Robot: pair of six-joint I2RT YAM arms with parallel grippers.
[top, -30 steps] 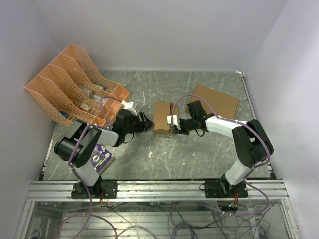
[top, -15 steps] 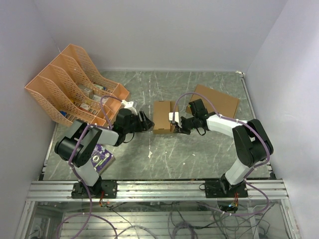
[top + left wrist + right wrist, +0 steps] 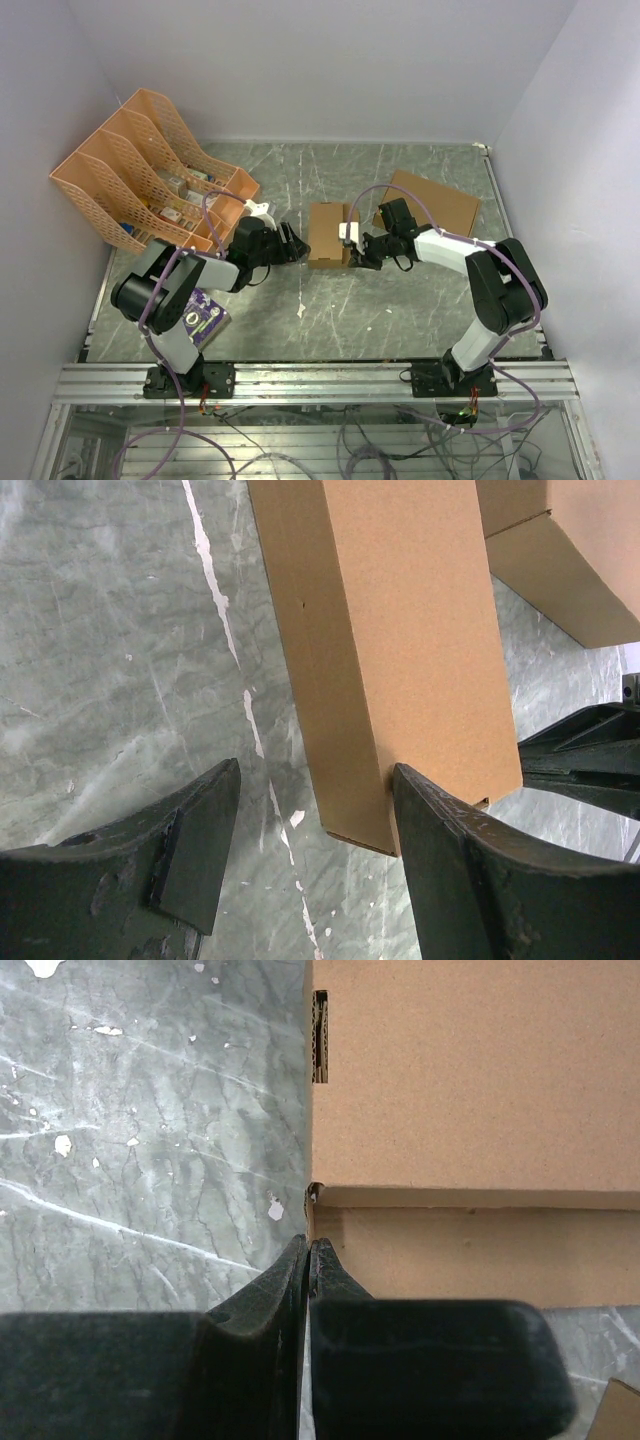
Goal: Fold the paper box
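Plain brown paper box, narrow and not fully folded shut, lying flat mid-table, long axis front-to-back

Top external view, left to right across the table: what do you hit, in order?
orange file rack → left gripper → paper box → right gripper → larger cardboard box. Purple packet overlaps the rack's span, so skipped.

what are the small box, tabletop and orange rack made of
The paper box: matte brown thin cardboard, fibrous grain and raw cut edges. The table: grey-green marbled stone or a laminate print, slightly glossy. The file rack: likely orange plastic, moulded lattice.
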